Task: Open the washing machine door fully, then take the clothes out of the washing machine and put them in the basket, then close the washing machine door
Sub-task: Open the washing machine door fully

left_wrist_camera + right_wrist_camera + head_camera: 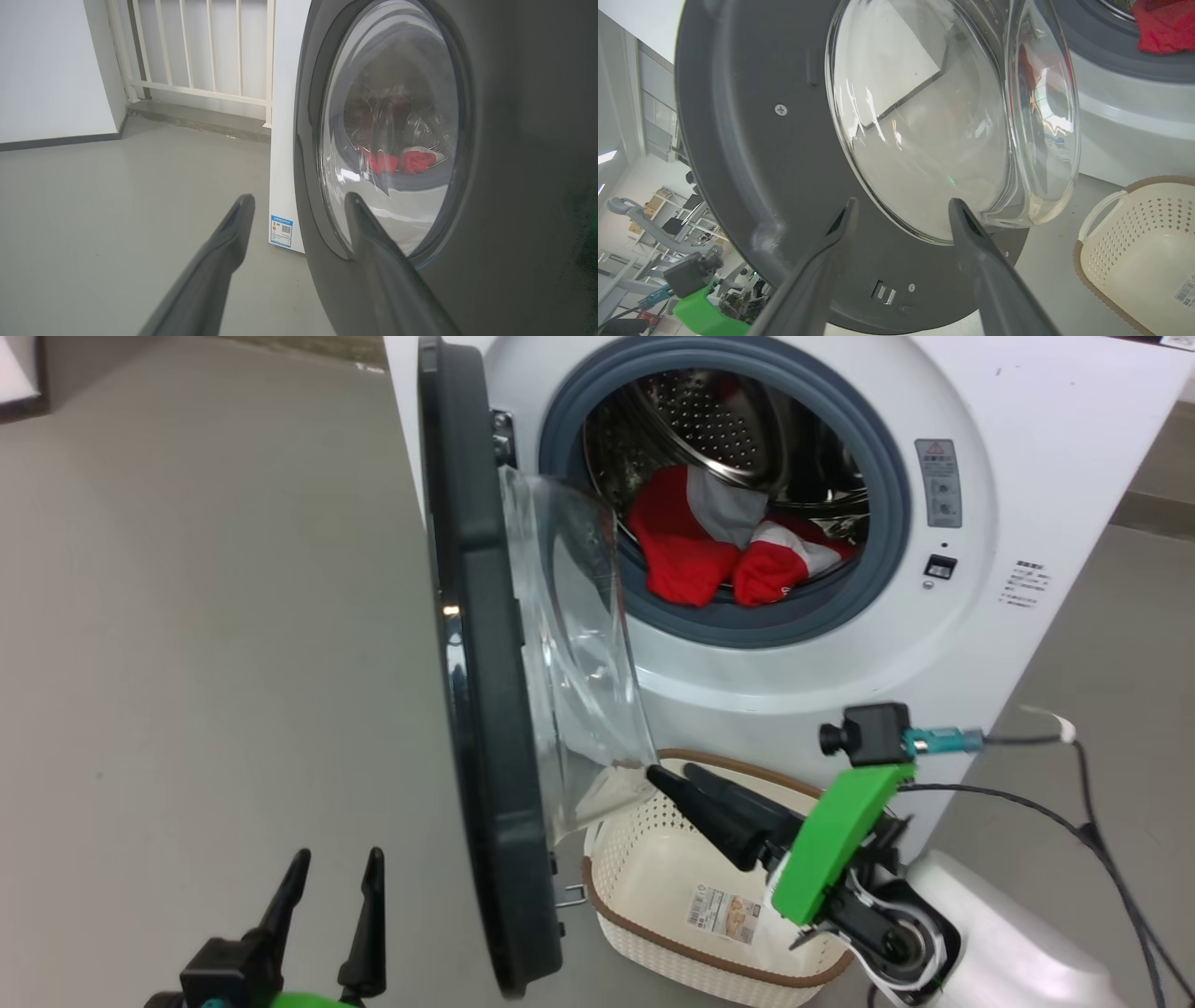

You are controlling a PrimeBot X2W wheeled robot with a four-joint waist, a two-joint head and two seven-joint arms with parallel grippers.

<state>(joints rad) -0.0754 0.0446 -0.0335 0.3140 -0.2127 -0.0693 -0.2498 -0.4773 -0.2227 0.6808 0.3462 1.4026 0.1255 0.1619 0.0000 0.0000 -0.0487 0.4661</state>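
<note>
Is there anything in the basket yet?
Empty. The basket shows its bare bottom and label; the clothes lie in the drum.

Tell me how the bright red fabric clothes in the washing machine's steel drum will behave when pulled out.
The bright red fabric clothes lie crumpled in soft folds, so they will probably droop rather than hold shape. The bundles overlap, so pulling one may drag another along. They look thin and small, so likely light.

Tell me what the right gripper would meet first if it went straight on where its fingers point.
Probably the bulging clear glass bowl of the round black-rimmed washing machine door; the right gripper aims at its lower edge, depth unclear.
</note>
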